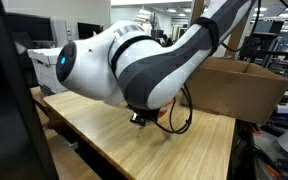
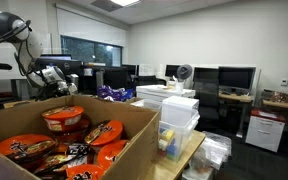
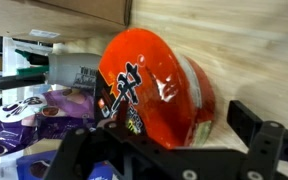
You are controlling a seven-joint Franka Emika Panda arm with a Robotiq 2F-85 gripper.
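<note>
**Tool wide open, upright bowl just ahead of it**

In the wrist view the tool (image 3: pixel 169 140) is seen with its jaws spread as wide as they go, and nothing is gripped. One dark finger (image 3: pixel 259 128) is seen clear of everything, over bare wood. The other partly overlaps the things behind it.

An orange bowl (image 3: pixel 154 90) is found just ahead of the tool, in line with the gap between the jaws. It stands upright on the wooden counter (image 3: pixel 254 50), with its printed lid turned toward the camera. Whether it is touched by either finger cannot be told.

Off to one side of the tool, just beside the bowl, a purple bag (image 3: pixel 24 115) is seen. A white pack (image 3: pixel 39 55) lies farther ahead, near the bag.

In an exterior view the tool (image 2: pixel 56 78) is shown hanging low beyond a cardboard box (image 2: pixel 134 112). The box is filled with more noodle bowls (image 2: pixel 64 118). The purple bag (image 2: pixel 114 93) is seen past the tool there.

In an exterior view most of the frame is taken up by the arm (image 1: pixel 154 65). The tool (image 1: pixel 139 117) is largely hidden beneath it, just above the counter (image 1: pixel 114 145). A black cable (image 1: pixel 181 118) loops beside the tool. The box (image 1: pixel 234 85) stands on the counter, well apart from the tool.
</note>
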